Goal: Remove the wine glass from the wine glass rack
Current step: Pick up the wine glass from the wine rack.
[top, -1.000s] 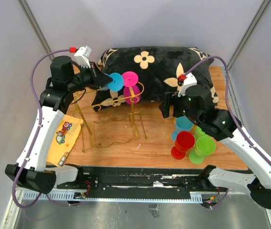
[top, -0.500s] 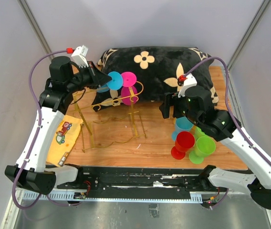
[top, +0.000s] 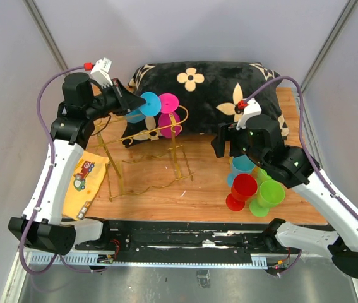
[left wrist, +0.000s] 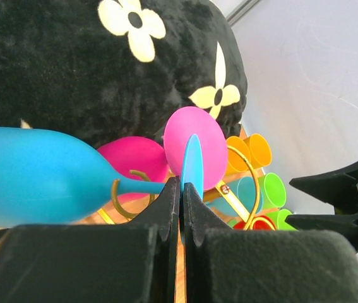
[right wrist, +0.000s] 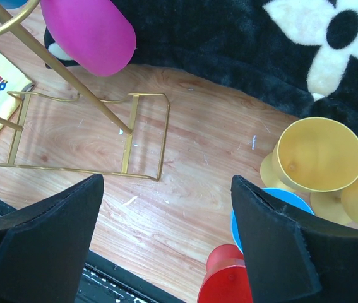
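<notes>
**Blue glass pinched by its foot at the rack top**

Matte blue glass (left wrist: 33, 177), tipped on its side: fat bowl to the left in the wrist view, thin stem, flat round foot seen edge-on. Up off the surface (top: 210, 183), at the far upper end of the rack (right wrist: 71, 82), stem running past a gold curl; cannot tell whether touching it. Pinched on the foot by the left gripper (left wrist: 182, 189), closed tight on that thin disc. Just behind the foot, a pink glass (right wrist: 89, 35), hanging from the rail with its bowl low.

Against a second ago: shifted slightly up and to the left in the top view, together with the left gripper. Pink glass's foot a touch further left too. Right arm much as before.

Around: thin gold legs and base frame of the rack standing on the wood. Black flowered pillow (top: 216, 95) behind it. Yellow printed cloth (top: 85, 177) at the left. Cluster of cups (top: 244, 186) at the right, red, green, teal and yellow. Hovering over bare wood between rack and cups, the right gripper (right wrist: 166, 183), spread wide, holding nothing. In the way of the blue glass: the pink foot close behind and the gold curl at the stem
</notes>
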Robot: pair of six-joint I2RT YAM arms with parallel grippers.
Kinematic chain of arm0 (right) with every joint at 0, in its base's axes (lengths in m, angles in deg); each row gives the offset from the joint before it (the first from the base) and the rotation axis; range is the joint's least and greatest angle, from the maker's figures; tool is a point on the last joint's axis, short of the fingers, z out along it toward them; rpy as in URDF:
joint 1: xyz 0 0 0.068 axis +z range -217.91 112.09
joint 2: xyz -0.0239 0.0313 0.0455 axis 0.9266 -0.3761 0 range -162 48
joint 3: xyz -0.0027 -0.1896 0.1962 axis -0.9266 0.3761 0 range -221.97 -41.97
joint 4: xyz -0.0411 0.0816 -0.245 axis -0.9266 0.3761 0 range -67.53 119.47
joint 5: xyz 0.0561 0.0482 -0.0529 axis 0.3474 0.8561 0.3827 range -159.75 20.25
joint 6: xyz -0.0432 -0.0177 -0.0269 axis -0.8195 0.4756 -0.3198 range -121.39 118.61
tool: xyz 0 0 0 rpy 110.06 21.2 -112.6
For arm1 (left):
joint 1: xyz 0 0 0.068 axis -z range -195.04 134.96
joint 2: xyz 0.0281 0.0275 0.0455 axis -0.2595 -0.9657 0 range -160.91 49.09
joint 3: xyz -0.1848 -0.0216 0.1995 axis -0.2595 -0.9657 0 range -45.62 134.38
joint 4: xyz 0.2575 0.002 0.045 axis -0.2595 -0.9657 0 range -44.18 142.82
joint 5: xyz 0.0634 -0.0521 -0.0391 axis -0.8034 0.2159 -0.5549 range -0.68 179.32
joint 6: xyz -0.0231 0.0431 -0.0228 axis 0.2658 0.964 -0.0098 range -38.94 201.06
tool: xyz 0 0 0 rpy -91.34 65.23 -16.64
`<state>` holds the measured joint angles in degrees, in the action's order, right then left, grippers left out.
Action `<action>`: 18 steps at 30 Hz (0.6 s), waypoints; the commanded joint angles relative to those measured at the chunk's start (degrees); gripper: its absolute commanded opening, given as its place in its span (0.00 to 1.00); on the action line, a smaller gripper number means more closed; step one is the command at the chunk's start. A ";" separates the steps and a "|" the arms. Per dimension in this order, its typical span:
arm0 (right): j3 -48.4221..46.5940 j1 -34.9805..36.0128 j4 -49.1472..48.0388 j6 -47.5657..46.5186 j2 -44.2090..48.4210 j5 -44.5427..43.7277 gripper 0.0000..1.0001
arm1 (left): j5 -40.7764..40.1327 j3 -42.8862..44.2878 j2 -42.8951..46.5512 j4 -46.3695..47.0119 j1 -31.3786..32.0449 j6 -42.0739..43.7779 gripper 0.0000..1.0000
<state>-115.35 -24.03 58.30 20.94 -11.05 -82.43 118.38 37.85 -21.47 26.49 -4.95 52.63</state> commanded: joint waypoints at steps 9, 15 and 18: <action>0.35 1.03 -0.62 0.64 1.83 -1.17 0.83 | 4.82 -1.08 0.06 8.02 -2.65 -3.42 0.00; 0.17 0.99 -0.66 0.57 1.66 -1.04 0.83 | 4.04 -1.72 0.33 8.36 -3.13 -4.09 0.00; 0.10 0.96 -0.64 0.54 1.59 -0.91 0.84 | 1.93 -1.87 0.59 7.83 -3.23 -3.92 0.01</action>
<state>-115.29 -24.03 58.30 20.96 -9.95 -82.43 121.77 36.16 -22.11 30.67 -7.51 49.03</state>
